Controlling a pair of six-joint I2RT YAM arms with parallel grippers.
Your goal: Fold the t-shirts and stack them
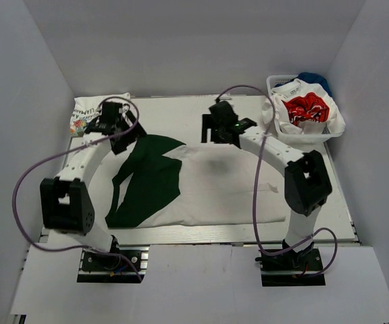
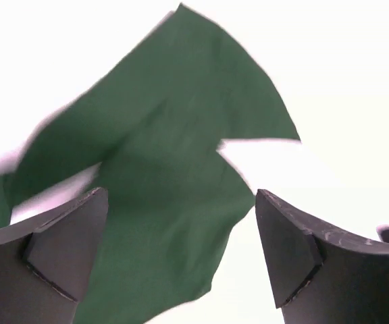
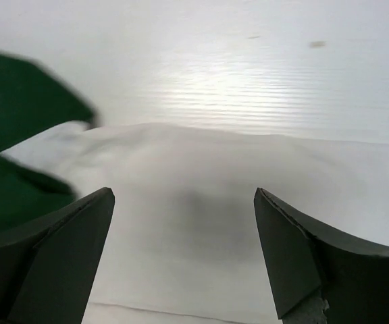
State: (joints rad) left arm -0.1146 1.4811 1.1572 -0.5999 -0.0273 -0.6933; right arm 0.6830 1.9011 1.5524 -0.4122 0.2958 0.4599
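Note:
A white t-shirt with dark green parts [image 1: 201, 182] lies spread across the middle of the table; its green sleeve [image 2: 161, 182] fills the left wrist view and its white body [image 3: 215, 216] the right wrist view. My left gripper [image 1: 128, 138] is open, hovering over the shirt's far left green corner. My right gripper [image 1: 216, 131] is open and empty above the shirt's far edge. A folded white tee with a colourful print [image 1: 93, 111] lies at the back left. More tees, one red-printed [image 1: 306, 109], sit in the basket.
A white mesh basket [image 1: 275, 84] stands at the back right corner with a blue cloth [image 1: 316, 79] behind the tees in it. White walls close in the table on three sides. Purple cables loop off both arms.

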